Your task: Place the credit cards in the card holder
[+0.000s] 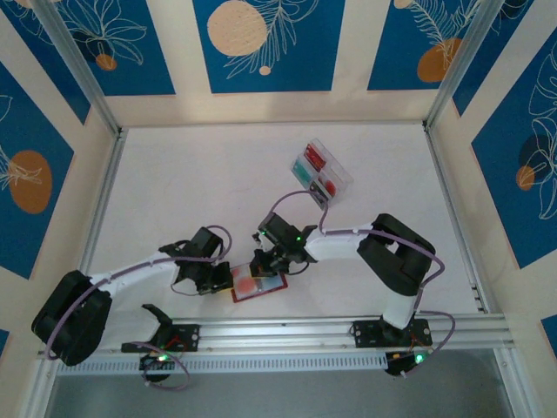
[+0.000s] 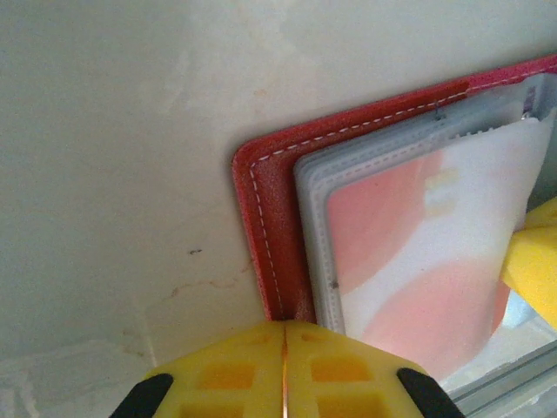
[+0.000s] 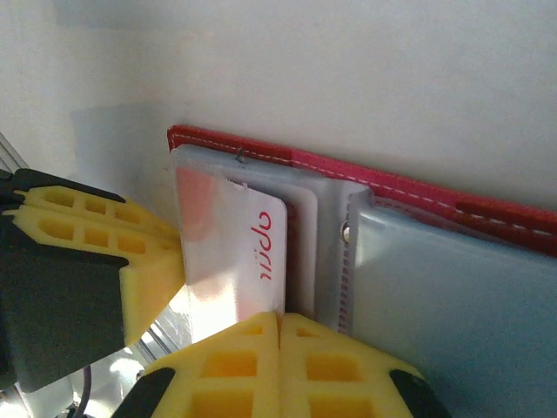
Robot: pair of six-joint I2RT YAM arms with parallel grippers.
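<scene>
Right gripper: jaws clenched, apparently pinching the near edge of a white credit card with red script; the card lies angled, its far end at the stacked clear pockets, judged mid-insertion; the card holder lies open and flat on the table close to the arm bases, pockets upward, which leaves the slots reachable. Left gripper: jaws closed together, tips at the holder's red border, probably pinning it so the push does not slide it. Further cards sit in the clear box, well apart from the holder.
</scene>
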